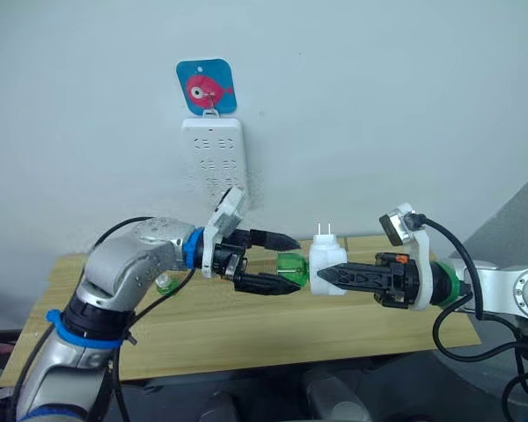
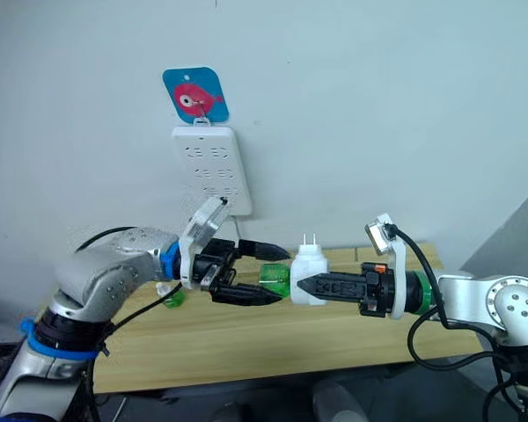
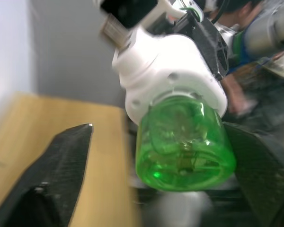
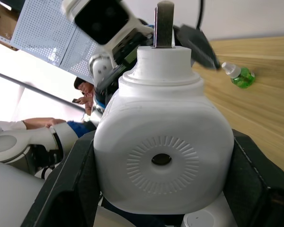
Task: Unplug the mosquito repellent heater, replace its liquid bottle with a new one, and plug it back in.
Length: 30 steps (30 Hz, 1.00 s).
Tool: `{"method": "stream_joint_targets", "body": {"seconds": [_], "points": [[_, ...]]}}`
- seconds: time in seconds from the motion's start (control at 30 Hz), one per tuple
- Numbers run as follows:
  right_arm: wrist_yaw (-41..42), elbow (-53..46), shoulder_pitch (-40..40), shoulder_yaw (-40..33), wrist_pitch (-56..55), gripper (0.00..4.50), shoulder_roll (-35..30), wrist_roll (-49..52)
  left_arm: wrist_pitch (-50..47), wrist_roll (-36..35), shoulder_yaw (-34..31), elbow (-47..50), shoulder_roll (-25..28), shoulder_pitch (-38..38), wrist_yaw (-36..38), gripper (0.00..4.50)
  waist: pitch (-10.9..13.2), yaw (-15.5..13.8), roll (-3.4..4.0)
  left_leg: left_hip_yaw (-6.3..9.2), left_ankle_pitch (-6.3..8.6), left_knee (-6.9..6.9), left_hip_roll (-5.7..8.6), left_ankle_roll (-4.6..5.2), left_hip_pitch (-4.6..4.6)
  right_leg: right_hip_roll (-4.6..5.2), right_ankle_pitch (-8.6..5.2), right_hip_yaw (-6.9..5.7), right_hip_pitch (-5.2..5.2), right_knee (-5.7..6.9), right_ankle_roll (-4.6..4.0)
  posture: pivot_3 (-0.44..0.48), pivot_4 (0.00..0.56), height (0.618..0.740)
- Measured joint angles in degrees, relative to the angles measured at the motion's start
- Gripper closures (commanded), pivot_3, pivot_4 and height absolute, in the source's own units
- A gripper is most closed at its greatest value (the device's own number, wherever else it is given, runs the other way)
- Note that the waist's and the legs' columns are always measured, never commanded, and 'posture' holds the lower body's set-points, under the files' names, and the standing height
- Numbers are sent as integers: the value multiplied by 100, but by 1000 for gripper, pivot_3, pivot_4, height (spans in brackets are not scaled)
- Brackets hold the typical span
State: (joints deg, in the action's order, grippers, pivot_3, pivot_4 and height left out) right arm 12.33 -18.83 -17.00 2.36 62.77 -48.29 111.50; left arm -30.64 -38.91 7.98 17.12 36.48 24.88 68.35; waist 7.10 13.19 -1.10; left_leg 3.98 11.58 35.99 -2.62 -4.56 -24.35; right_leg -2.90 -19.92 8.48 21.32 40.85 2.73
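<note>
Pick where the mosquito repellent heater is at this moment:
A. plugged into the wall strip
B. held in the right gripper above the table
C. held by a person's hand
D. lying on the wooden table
B: the right gripper clamps the mosquito repellent heater in mid-air, its prongs up.

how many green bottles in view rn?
2. One green bottle is attached to the heater that the right gripper holds, sitting between the left gripper's open fingers. The other bottle lies on the table. More may be hidden behind the arms.
</note>
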Motion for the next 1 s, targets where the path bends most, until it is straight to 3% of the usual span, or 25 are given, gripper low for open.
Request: {"method": "stream_joint_targets", "body": {"seconds": [0.17, 0.37, 0.73, 0.83, 1.0], "points": [[-128, 120, 50, -8, -30, 1496, 34, 0, 2965, 1323, -194, -72, -319, -1073, 140, 0, 0, -55, 0, -15, 0, 2, -1, 0, 4, 2, 1, 16, -1, 0, 0, -218, 75, 740], [-223, 140, 49, -7, -47, 1496, 124, 0, 5259, 2012, -257, -640, -660, -1464, 232, 0, -1, -83, -1, -23, 0, 9, 2, 0, 4, 7, 3, 23, -3, -1, 5, -205, 74, 740], [-271, 170, 24, -7, -45, 1496, 149, 0, 6522, 2492, -2, -1579, -1020, -733, -147, 0, -2, -81, 0, -24, 0, 7, 1, 1, 4, 4, 6, 24, -1, 1, 10, -208, 73, 740], [-280, 171, 11, -7, -46, 1496, 158, 0, 6580, 2500, 89, -1597, -1020, -695, -149, 603, -2, -81, 0, -22, 0, 7, 1, 1, 4, 4, 6, 23, -2, 1, 10, -209, 74, 740], [-312, 172, 11, -9, -78, 1496, 177, 0, 6470, 2469, 244, -1577, -963, -685, -140, 2193, -2, -66, 0, -22, 0, 10, 1, 1, 4, 4, 6, 24, -3, 3, 10, -211, 74, 740]]}}
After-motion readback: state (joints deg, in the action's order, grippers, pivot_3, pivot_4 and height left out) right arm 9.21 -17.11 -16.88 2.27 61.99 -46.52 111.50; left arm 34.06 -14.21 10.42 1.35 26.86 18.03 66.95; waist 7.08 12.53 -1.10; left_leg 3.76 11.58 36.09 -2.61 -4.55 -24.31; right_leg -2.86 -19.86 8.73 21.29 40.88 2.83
